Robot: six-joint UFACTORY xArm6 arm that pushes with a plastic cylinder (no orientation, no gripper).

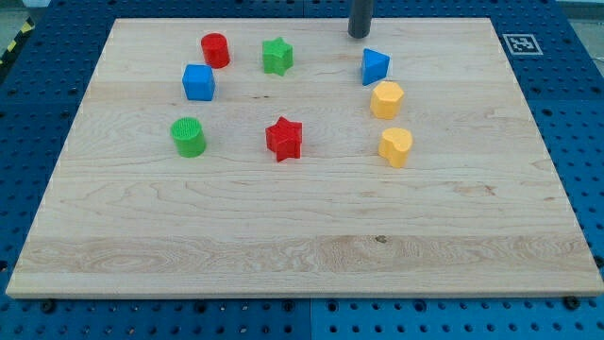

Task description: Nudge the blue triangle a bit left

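The blue triangle (375,66) lies in the upper right of the frame, just above the yellow hexagon (386,99). My tip (360,36) is placed near it, above and slightly to its left; nothing is grasped, since a bare rod is carried. A push begun from this side would likely drive the triangle down onto the hexagon rather than left. The rod's upper part is cut off at the frame's top.
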